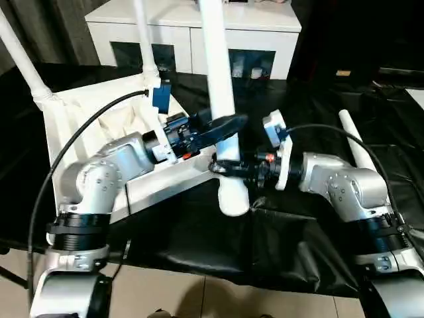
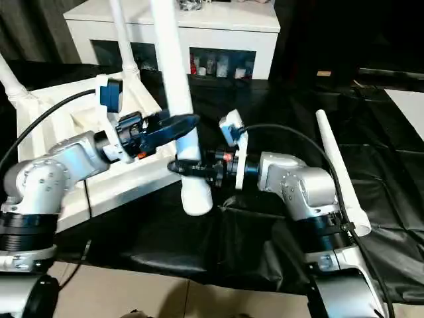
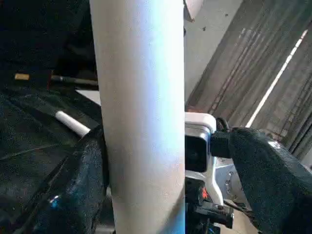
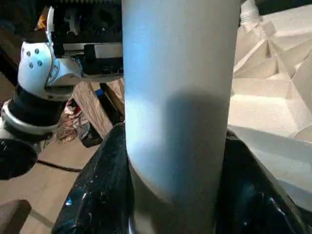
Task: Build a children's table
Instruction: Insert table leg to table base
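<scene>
Our right gripper (image 1: 228, 167) clamped the leg (image 1: 218, 86), a light, stiff, slippery tube, low down; our left gripper (image 1: 222, 126) stood wide around it.

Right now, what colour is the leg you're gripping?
White leg; clearest in the left eye view.

Legible text, labels, brands, numbers, signs: none. Items behind the glass doors of the white cabinet (image 1: 199, 40) are too small to read; nothing printed shows on the surfaces nearer than that cabinet.
</scene>
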Robot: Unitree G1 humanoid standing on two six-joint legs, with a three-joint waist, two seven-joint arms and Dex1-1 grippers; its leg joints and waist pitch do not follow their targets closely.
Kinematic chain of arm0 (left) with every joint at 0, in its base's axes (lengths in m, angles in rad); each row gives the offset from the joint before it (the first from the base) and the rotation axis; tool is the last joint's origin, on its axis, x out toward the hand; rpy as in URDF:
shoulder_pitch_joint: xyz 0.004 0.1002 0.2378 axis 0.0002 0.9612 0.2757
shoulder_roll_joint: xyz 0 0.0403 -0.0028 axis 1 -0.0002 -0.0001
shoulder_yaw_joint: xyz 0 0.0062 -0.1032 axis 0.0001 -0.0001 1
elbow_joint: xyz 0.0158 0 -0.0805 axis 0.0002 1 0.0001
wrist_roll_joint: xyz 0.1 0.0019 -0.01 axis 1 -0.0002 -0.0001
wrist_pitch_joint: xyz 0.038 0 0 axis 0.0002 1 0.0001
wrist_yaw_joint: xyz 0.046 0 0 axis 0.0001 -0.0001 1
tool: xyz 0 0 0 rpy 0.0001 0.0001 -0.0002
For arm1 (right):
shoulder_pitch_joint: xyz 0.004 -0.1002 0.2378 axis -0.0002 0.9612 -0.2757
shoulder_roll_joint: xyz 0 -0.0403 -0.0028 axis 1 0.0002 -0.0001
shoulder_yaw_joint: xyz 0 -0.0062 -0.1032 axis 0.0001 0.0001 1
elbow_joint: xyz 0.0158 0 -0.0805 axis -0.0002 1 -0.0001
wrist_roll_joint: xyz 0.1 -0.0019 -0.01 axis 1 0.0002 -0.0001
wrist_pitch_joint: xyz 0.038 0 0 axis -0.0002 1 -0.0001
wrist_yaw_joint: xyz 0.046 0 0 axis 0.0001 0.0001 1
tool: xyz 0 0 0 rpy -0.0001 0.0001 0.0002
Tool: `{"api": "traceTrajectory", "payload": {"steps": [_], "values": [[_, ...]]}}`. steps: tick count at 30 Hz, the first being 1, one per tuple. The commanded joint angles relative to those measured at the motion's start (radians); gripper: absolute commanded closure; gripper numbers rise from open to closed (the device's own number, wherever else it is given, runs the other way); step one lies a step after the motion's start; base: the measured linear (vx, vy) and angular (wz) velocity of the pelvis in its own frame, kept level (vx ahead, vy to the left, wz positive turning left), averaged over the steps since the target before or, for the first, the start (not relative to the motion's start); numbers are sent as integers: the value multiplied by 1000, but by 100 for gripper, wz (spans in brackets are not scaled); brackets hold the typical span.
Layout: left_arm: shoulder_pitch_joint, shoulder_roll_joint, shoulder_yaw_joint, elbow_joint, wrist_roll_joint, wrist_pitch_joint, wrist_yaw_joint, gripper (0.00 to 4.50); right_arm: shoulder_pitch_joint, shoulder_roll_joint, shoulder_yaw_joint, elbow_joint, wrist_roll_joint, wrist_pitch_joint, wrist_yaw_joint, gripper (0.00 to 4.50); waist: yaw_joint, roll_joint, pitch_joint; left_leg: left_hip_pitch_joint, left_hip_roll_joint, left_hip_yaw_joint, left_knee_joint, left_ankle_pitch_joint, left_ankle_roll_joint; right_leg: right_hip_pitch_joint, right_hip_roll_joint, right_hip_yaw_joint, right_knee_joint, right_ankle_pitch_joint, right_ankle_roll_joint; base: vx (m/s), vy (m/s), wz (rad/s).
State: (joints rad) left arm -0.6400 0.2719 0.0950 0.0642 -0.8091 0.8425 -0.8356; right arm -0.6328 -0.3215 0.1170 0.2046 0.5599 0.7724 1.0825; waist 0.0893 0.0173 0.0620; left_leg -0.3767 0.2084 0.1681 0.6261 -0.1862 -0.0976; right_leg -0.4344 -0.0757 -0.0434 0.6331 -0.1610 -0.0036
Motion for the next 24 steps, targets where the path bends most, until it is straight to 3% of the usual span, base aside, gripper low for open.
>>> {"api": "traceTrajectory", "payload": {"steps": [1, 9, 21, 24], "values": [[-10, 6, 4, -2, -18, 24, 4, 84, -4, -9, 3, -29, -4, -4, 3, 266, 1, 1, -80, 7, -1, 4, -76, -192, 2, 69, -35, 26, -75, -223, -204, 0, 0, 0], [-25, 12, 14, 13, -10, 31, 12, 169, -6, -15, 13, -27, -15, -14, 11, 266, 1, 0, -79, 6, 0, 4, -77, -191, 2, 70, -36, 26, -75, -220, -204, 0, 0, 0], [-33, 13, 5, 13, 28, -7, 37, 260, -8, -13, 14, -27, -35, -44, 1, 266, 0, 1, -79, 6, 0, 4, -77, -191, 0, 71, -36, 26, -74, -215, -205, 0, 0, 0], [-33, 18, 1, 6, 40, -24, 39, 264, -19, 6, -5, -14, -40, -59, -34, 196, 0, 2, -79, 7, 0, 4, -77, -192, 1, 69, -37, 27, -76, -219, -205, 0, 0, 0]]}}
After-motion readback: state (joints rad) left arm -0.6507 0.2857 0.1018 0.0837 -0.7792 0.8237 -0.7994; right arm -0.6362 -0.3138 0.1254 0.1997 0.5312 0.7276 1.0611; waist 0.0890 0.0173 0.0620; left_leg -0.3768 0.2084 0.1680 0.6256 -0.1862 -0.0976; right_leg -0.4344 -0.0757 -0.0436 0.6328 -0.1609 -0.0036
